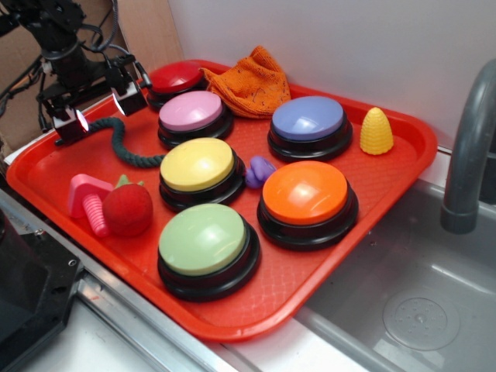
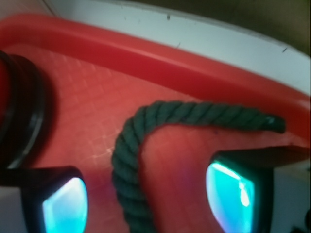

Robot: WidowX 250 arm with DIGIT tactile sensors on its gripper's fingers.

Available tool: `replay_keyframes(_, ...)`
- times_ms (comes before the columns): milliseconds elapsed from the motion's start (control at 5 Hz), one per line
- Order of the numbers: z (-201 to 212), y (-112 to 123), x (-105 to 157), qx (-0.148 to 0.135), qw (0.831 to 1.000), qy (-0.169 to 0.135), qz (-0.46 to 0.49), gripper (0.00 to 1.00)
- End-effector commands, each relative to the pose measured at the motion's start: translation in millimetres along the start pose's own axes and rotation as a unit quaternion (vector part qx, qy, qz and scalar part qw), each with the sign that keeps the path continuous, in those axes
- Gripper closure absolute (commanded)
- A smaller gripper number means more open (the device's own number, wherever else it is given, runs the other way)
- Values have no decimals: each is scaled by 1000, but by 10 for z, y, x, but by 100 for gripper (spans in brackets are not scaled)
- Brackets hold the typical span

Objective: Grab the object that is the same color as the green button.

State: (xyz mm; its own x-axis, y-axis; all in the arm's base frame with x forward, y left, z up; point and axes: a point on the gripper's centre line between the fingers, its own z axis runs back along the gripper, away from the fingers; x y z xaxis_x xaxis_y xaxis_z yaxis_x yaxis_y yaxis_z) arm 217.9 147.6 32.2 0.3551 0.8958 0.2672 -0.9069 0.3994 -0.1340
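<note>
The pincer (image 2: 146, 199) stands released astride the green rope (image 2: 131, 160); limp, light and grippy, it looks best pinched mid-length across its twist

End effector (image 2: 146, 199) lowered, fingers (image 2: 65, 206) apart, apparently gripping nothing.

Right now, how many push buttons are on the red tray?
6, none apparently hidden. Red button at the back by the gripper, pink before it, yellow mid-tray, green nearest the front edge, purple back right, orange before it.
</note>
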Motion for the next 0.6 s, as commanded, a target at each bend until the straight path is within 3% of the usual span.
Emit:
replay_keyframes(0,-61,-34,-12,0,999,-18,-34,0)
replay_keyframes(200,-61,-76,-49,-6,999,-16,-39,0)
replay_keyframes(400,-35,-93,-58,-4,999,-31,-29,100)
